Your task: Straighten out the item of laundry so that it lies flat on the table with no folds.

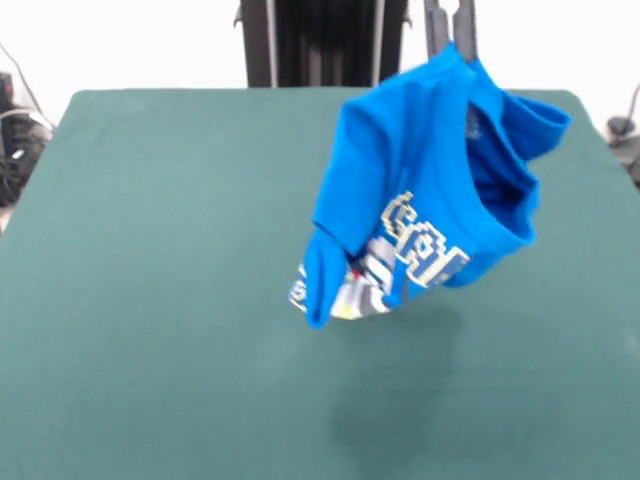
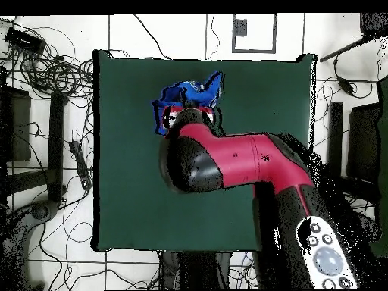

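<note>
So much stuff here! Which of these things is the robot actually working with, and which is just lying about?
Part of the job:
- blue T-shirt, hanging bunched from the gripper
- green table
- red arm

Just lying about:
- cables on the floor
- dark equipment beside the table

White tiled floor (image 2: 129, 34) strewn with black cables (image 2: 45, 72) around the edges
</note>
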